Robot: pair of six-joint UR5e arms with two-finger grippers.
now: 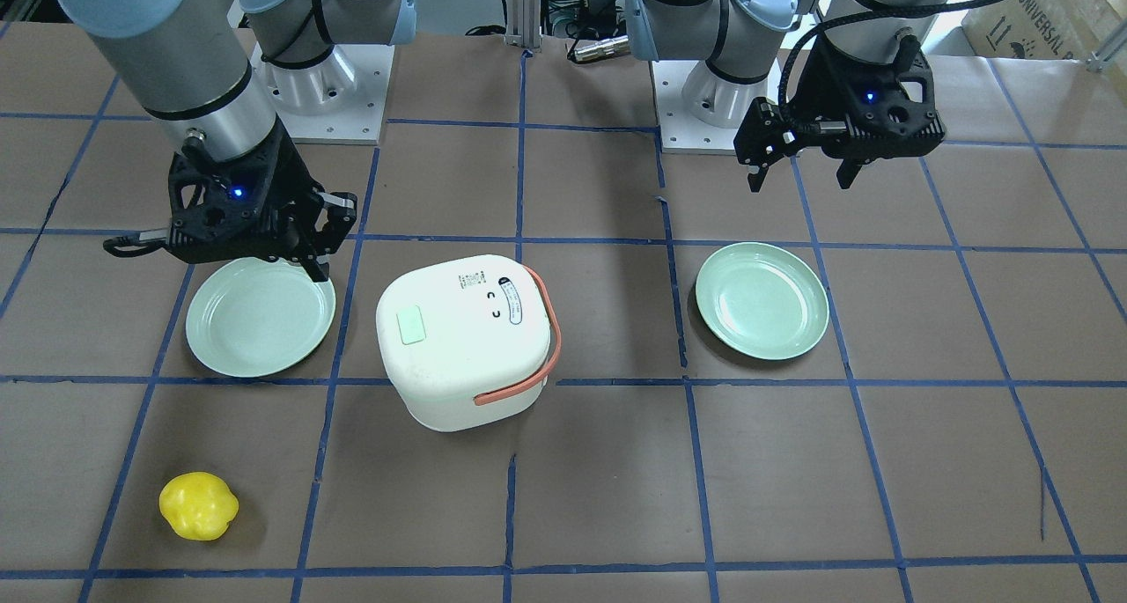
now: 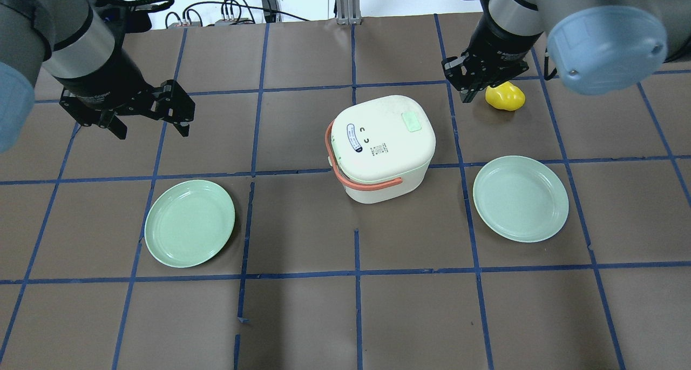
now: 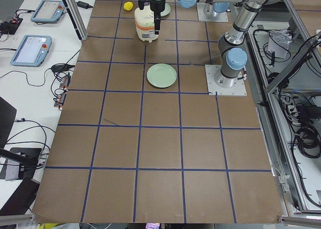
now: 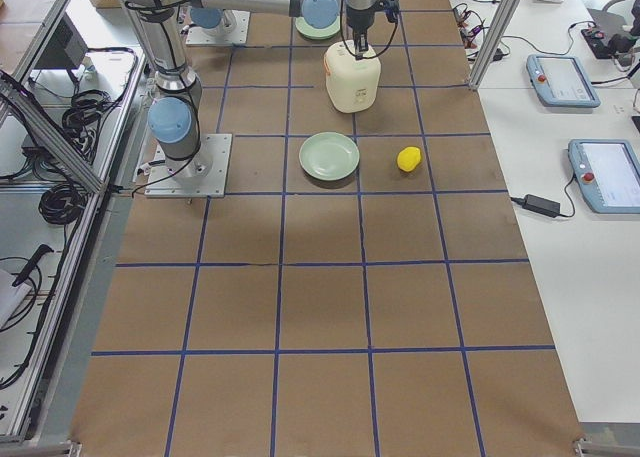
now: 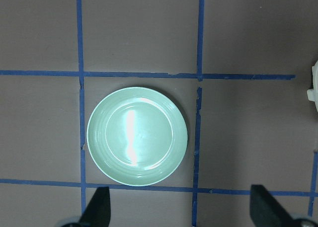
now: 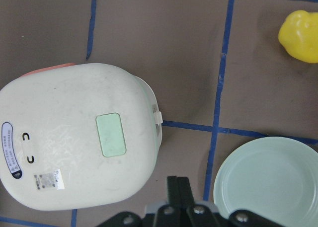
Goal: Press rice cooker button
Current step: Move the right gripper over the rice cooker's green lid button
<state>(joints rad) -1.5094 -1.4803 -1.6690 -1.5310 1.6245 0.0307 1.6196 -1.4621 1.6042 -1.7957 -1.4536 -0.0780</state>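
Note:
The white rice cooker with an orange handle stands mid-table, lid down. Its pale green button sits on the lid top and also shows in the front view and the right wrist view. My right gripper is shut and empty. It hovers beside the cooker's right side, apart from it, with the fingertips off the lid's edge. My left gripper is open and empty, far to the cooker's left, high over a green plate.
A second green plate lies right of the cooker. A yellow pepper-like toy lies just beyond my right gripper. The table is brown with a blue tape grid. The arm bases stand at the table's robot side.

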